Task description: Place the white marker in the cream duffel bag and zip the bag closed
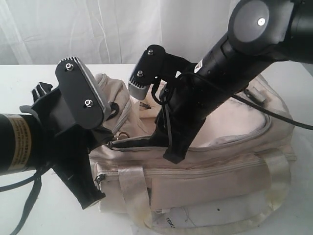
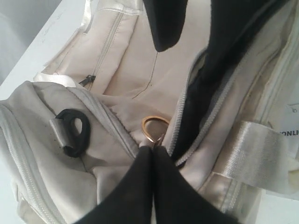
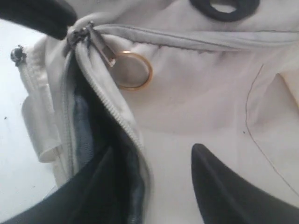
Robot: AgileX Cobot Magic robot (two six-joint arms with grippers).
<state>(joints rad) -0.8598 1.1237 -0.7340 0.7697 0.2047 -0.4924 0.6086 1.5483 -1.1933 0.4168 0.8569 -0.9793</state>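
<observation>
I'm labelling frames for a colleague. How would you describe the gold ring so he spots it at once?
Start at the cream duffel bag. Follow its open top zipper to the slider. Beside it lies a thin gold ring, unlike the black clip nearby.

Cream duffel bag (image 1: pixel 215 169) sits, top partly unzipped.

A white tag (image 2: pixel 287 126) at six o'clock on the cream duffel bag (image 1: pixel 220 132) reads "ONLI", cut off. The yellow arm sticker (image 1: pixel 19 142) is illegible
</observation>
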